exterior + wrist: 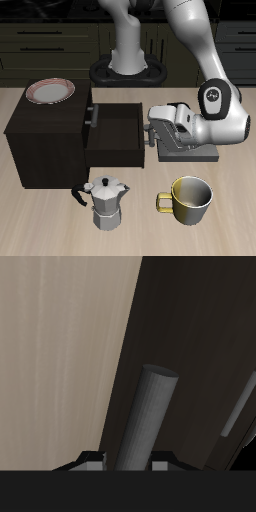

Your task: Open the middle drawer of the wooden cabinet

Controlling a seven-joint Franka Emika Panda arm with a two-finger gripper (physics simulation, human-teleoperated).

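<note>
The wooden cabinet (45,135) is a dark brown box on the table. Its middle drawer (118,130) stands pulled well out of the cabinet's face. My gripper (153,128) is at the drawer's front and shut on its grey bar handle. In the wrist view the grey handle (145,416) runs between my fingertips (92,460), with the dark drawer front (190,346) behind it. My gripper (128,463) grips the bar there. A second grey handle (235,406) belongs to another drawer; I cannot tell which.
A plate (50,92) lies on top of the cabinet. A silver moka pot (105,203) and a yellow mug (190,198) stand nearer the table's front edge, in front of the open drawer and my arm.
</note>
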